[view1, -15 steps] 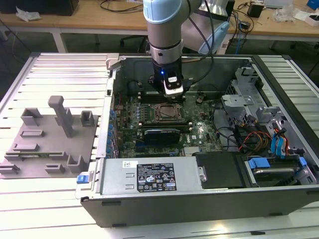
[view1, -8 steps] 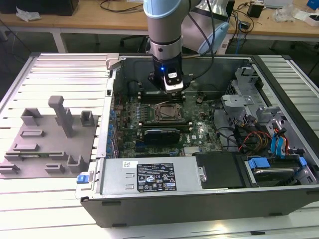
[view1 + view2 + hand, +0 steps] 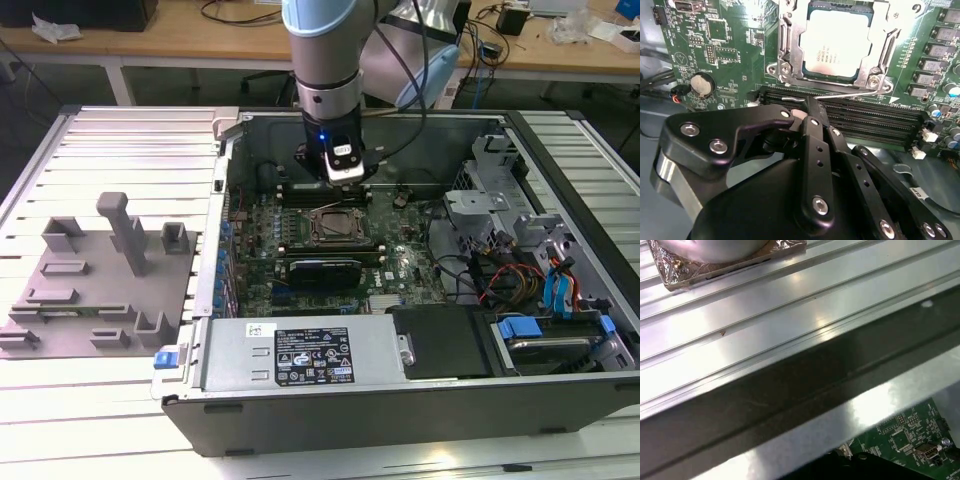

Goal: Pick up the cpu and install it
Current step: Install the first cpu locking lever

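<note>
hanging over the open computer case (image 3: 400, 400), the gripper (image 3: 343, 170) sits just behind the socket (image 3: 337, 226) as the exterior view shows it, low above the green motherboard (image 3: 300, 280). the cpu (image 3: 837, 42) already lies flat inside that socket's metal frame (image 3: 785, 45), its silver-grey top facing up, and the frame is not clamped down over it. seen in the second wrist view, the chip lies straight ahead of the fingertips, just past the row of black memory slots (image 3: 865, 120) that runs crosswise between hand and socket. the chip is square, so it has no long axis to speak of; its edges sit parallel to the slots. the two black fingers (image 3: 812, 107) look drawn together, narrow, with nothing between them, their tips right at the thin wire lever (image 3: 850, 93) that lies along the near edge of the socket; i can't tell whether they touch it. judging from this, the picking and placing is done and the work now sits at the socket's latch. the grey fixture plate (image 3: 95, 280) stands well off to the exterior view's left, outside the case.
</note>
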Robot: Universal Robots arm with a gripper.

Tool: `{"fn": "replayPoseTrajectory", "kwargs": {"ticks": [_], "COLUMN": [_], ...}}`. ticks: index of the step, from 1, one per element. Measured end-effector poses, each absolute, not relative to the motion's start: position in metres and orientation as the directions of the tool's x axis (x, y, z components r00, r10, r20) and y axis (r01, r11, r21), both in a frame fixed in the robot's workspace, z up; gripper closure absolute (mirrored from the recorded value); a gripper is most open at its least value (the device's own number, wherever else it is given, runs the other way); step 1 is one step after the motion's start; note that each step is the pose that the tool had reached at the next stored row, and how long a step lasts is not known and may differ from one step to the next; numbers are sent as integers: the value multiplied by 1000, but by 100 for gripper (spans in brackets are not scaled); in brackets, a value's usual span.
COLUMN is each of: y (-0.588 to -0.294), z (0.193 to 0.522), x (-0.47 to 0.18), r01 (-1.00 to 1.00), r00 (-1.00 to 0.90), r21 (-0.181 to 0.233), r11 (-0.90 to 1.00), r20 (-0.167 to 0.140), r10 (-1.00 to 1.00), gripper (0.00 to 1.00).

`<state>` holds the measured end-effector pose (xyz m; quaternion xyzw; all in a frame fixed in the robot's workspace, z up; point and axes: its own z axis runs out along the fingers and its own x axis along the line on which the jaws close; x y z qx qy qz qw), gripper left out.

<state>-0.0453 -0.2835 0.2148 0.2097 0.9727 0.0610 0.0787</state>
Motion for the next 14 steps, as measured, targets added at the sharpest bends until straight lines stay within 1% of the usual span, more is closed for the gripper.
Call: {"fn": "replayPoseTrajectory", "kwargs": {"ticks": [14], "y": [-284], "z": [208], "x": [-47], "r01": [336], "r00": [-925], "r21": [151], "r11": [929], "r20": [-129], "r10": [356], "gripper": [89]}}
